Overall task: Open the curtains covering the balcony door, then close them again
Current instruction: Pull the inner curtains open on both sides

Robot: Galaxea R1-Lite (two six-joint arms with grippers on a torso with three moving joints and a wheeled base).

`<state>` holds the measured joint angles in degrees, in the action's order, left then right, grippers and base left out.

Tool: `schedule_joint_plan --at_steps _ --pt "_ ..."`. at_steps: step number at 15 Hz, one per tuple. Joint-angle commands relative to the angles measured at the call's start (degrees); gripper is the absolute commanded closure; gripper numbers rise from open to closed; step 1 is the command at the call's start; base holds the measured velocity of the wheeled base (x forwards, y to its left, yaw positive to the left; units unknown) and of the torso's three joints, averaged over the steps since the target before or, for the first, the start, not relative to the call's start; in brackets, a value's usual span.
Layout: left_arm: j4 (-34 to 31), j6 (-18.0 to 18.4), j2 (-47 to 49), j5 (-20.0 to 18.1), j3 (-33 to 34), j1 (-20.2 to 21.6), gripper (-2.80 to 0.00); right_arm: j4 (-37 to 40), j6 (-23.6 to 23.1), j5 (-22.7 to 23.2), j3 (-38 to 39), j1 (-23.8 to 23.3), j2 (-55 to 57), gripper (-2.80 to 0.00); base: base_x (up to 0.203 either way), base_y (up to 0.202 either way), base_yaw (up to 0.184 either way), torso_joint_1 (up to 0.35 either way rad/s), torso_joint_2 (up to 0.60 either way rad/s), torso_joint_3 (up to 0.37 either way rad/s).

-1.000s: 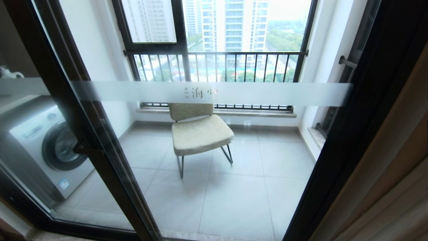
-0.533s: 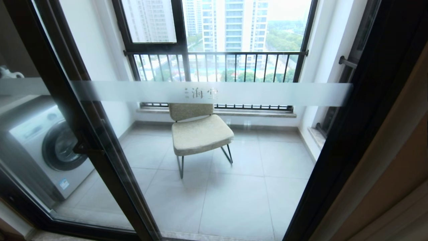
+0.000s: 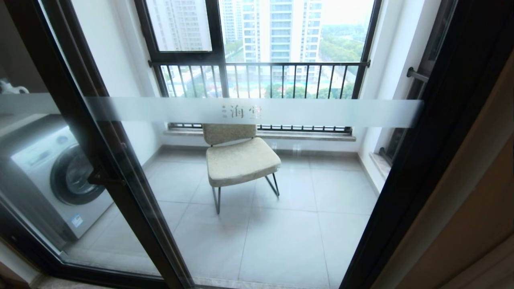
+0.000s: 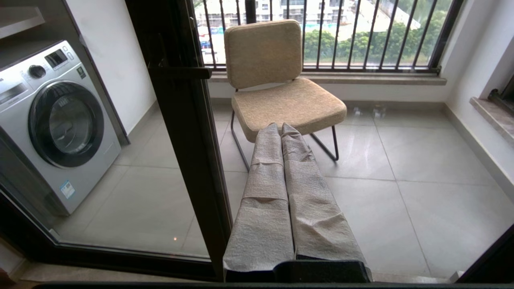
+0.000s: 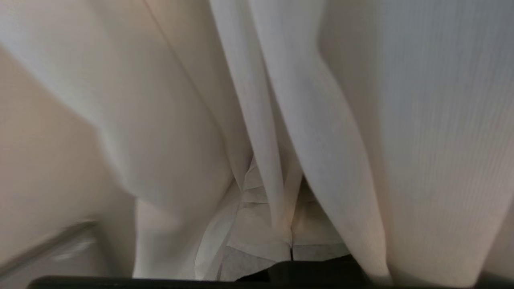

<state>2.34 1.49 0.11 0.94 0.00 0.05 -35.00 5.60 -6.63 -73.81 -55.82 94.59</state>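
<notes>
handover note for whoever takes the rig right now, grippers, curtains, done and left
Left gripper: shut, empty, parked facing the door.
Right gripper: shut on a fold of white sheer, buried in the curtains, out of the head view.
Door glass is uncovered in the head view; only a beige strip shows at its right edge.
Done: curtains look open.
Left: draw them back across the door.

Head high; wrists facing balcony, curtains (image 5: 361,120).
</notes>
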Motion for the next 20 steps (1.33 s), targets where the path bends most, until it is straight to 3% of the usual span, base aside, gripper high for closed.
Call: schedule_joint_plan --at_steps 1,8,14,17,20 --pt "0.0 0.0 0.0 0.0 0.0 0.0 0.00 0.0 0.0 0.0 0.1 -0.8 1.0 0.00 0.000 0.000 0.000 0.000 0.00 0.000" --pt "0.0 0.0 0.0 0.0 0.0 0.0 0.00 0.2 -0.1 0.1 0.2 -0.6 -0.4 0.00 0.000 0.000 0.000 0.000 0.00 0.000" --pt "0.0 0.0 0.0 0.0 0.0 0.0 0.00 0.2 -0.2 12.9 1.4 1.3 -7.4 0.00 0.000 0.000 0.000 0.000 0.00 0.000" --pt "0.0 0.0 0.0 0.0 0.0 0.0 0.00 0.2 0.0 19.2 4.3 5.3 -12.4 0.00 0.000 0.000 0.000 0.000 0.00 0.000" --pt "0.0 0.0 0.0 0.0 0.0 0.0 0.00 0.4 0.0 21.6 6.9 11.8 -16.1 0.00 0.000 0.000 0.000 0.000 0.00 0.000"
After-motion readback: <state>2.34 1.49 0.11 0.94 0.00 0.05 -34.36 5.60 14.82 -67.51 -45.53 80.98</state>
